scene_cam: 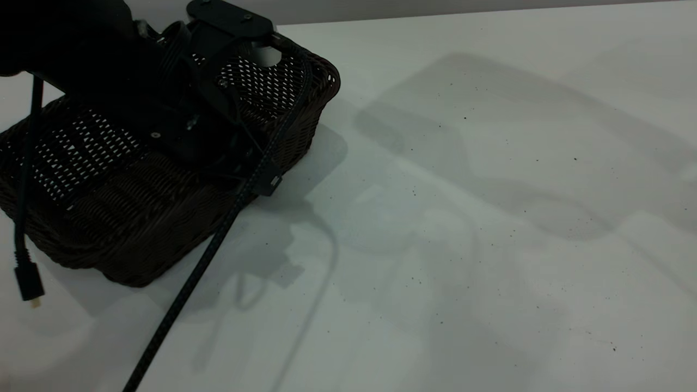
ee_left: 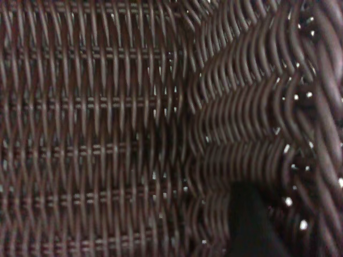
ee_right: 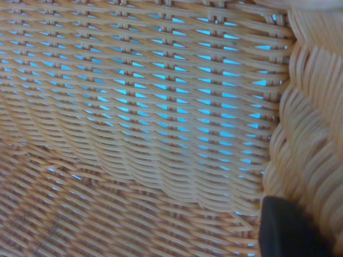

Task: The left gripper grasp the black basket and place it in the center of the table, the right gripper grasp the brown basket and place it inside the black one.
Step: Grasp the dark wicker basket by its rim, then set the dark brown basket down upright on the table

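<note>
**Q:** Where was the black basket [scene_cam: 136,218], and why there?

**A:** It sat at the left side of the table [scene_cam: 490,245], short of the middle, which lay bare. My left gripper [scene_cam: 218,117] was reached down inside it, at the near wall, I judged so as to take the wall or rim for the carry. Whether the basket was off the surface I could not tell.

**Q:** State of that hand?

**A:** Could not tell. The left wrist view showed only dark weave close up, with one black fingertip [ee_left: 249,225] against it.

**Q:** The arm's pose?

**A:** Angled downward from the upper left, cable trailing over the rim.

**Q:** And the right gripper?

**A:** Out of the exterior view. Its wrist view was filled by the brown basket [ee_right: 139,118], one fingertip [ee_right: 289,230] near the braided rim; opening not readable.
</note>
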